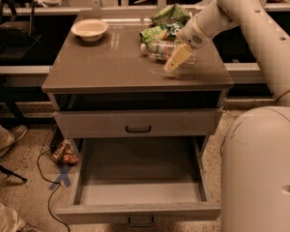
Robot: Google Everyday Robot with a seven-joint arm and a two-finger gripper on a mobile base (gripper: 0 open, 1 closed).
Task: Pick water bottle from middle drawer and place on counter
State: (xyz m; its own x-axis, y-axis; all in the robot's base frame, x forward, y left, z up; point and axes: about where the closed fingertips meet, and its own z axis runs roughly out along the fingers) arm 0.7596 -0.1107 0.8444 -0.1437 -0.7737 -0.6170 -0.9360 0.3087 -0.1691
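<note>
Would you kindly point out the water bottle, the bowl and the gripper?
water bottle [157, 50], camera view, its clear body.
bowl [89, 29], camera view, its inner wall.
gripper [178, 58], camera view, its yellowish tip, beside the bottle.

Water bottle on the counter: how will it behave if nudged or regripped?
The water bottle lies on its side on the counter, by the gripper at the right rear, so it will probably roll if nudged. The glossy slab likely gives little friction. Being clear plastic, it is probably light and may dent under a hard squeeze.
</note>
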